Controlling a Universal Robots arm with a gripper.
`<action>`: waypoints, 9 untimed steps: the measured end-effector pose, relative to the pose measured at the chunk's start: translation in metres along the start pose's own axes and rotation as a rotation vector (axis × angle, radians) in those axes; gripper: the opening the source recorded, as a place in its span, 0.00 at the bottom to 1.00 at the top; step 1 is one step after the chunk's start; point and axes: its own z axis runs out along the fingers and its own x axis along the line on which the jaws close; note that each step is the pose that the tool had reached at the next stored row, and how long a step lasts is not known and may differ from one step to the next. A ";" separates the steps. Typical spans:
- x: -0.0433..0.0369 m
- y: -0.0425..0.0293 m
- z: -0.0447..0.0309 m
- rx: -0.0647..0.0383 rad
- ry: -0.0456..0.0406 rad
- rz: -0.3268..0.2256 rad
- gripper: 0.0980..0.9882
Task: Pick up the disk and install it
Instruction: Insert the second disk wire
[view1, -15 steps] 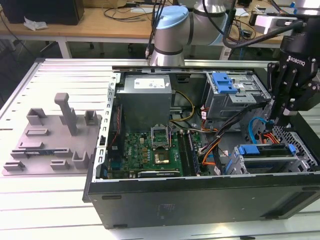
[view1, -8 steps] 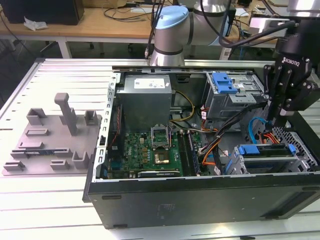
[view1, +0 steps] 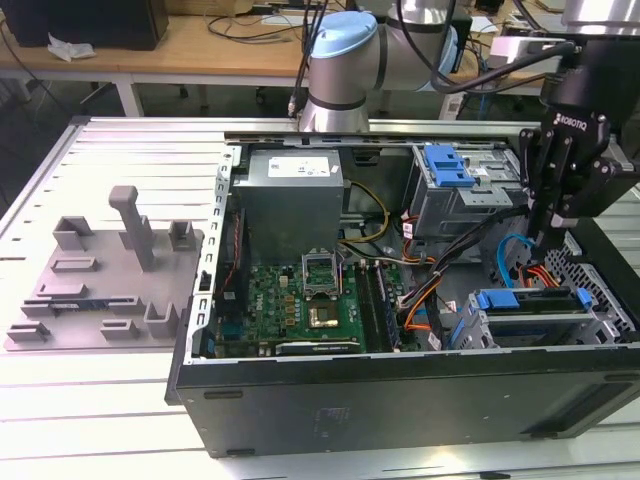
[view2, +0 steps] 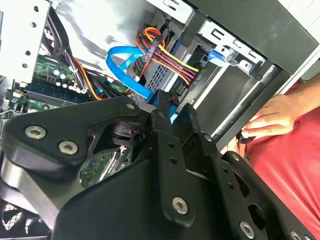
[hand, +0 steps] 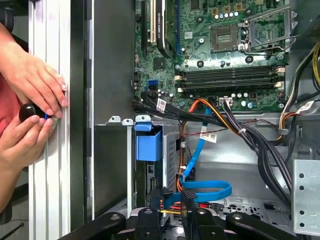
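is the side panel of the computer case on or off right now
Off. The computer case lies on its side with the top open, so the motherboard, cables and drive cage show, and the gripper reaches inside.

A ribbed metal table (view1: 60, 390) stands before wooden desks (view1: 200, 45) strewn with cables

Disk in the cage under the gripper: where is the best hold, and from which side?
Probably the blue carrier frame, taken from above through the case's open side. The disk sits in the metal cage with that frame as its exposed edge. The cage walls cover its other faces. The gripper hangs right over it.
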 end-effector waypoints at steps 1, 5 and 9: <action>-0.0002 0.0001 0.0004 0.000 0.0006 0.000 0.23; 0.0005 0.0002 0.0017 0.000 0.0003 0.000 0.23; 0.0049 0.0002 0.0033 -0.001 0.0003 0.002 0.23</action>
